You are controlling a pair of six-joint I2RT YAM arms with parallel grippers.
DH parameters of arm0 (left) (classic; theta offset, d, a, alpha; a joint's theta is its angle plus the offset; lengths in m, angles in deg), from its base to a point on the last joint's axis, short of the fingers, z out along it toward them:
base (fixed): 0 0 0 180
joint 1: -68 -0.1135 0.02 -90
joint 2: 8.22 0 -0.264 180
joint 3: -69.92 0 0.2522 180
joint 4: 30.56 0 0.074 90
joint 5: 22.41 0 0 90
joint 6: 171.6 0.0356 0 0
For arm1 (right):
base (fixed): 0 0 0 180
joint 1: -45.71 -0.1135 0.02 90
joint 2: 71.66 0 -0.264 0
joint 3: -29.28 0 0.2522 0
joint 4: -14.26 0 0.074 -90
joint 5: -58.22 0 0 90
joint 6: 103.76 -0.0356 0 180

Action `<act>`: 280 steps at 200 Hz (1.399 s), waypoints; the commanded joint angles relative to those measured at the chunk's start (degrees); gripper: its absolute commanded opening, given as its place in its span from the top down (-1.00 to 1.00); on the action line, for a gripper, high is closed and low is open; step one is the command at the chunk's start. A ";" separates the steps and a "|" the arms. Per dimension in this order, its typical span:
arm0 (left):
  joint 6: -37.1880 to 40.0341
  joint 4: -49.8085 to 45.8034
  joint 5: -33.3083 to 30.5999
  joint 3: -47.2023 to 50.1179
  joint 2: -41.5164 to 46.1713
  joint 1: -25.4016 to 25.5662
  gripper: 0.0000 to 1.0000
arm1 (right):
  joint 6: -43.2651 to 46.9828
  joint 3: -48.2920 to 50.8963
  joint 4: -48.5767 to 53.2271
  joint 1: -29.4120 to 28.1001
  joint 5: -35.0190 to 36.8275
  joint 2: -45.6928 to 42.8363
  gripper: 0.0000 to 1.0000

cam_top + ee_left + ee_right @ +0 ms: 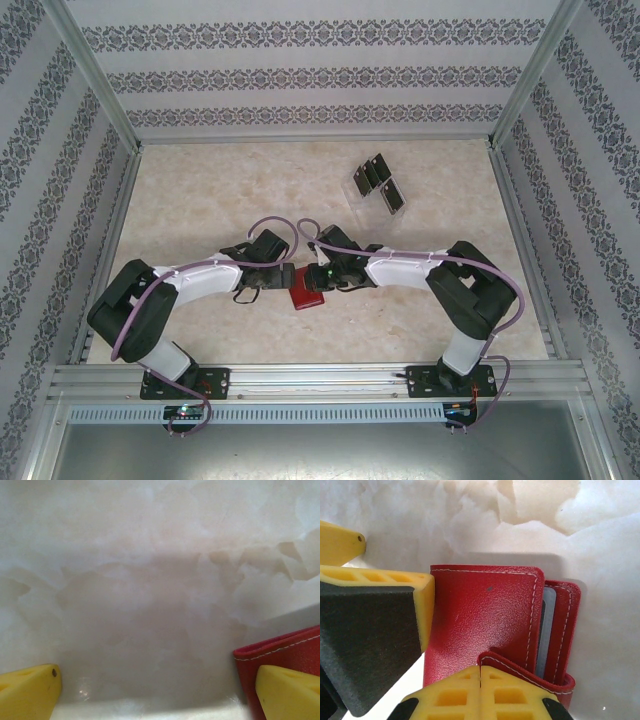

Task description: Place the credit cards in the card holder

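The card holder (305,297), a small red wallet, lies folded on the table between both arms. In the right wrist view the card holder (485,615) shows a grey-blue strip along its right side, and its strap curls over the near corner. My right gripper (480,672) is shut, tips together right at the strap's end; a pinch cannot be made out. My left gripper (157,685) is open over bare table, its right finger (290,692) over the card holder's edge (280,652). The black credit cards (378,183) stand in a clear slotted stand at the back right.
The marble-patterned table (200,200) is walled by patterned panels and an aluminium frame (320,375) along the near edge. The left gripper's padded finger (375,630) sits against the wallet's left edge in the right wrist view. Both arms meet at mid-table.
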 commanded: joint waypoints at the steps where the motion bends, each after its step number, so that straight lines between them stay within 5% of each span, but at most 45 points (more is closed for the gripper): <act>1: 1.24 2.37 3.93 1.33 -4.38 0.04 -1.00 | 0.92 0.20 3.89 -1.29 0.12 -0.08 1.00; 70: 1.58 2.17 4.16 1.12 -4.55 0.10 -1.00 | 0.14 -0.96 4.96 -0.39 0.62 -3.96 1.00; 280: 2.14 3.21 5.38 0.90 -5.72 0.58 -1.00 | -1.62 -3.12 1.72 1.00 -0.97 2.53 1.00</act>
